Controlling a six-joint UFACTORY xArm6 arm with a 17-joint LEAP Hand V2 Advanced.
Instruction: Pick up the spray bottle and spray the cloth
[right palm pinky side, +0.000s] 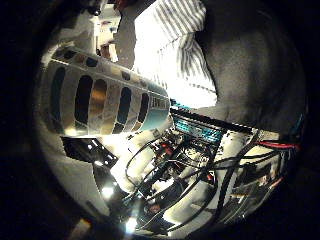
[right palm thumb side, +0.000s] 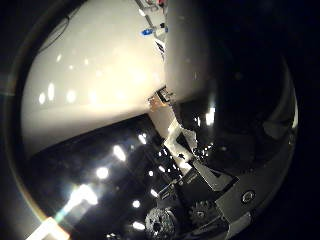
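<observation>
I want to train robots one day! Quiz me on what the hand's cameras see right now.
1. True or false: the cloth is plain red.
2. What marks cover the bottle? A) dark ovals B) stars C) flowers
3. Fill in: the bottle fills much of the little finger side view, so it is ___ to the palm of the hand.

Key: 1 false, it is white with grey stripes. 2 A. 3 close.
</observation>
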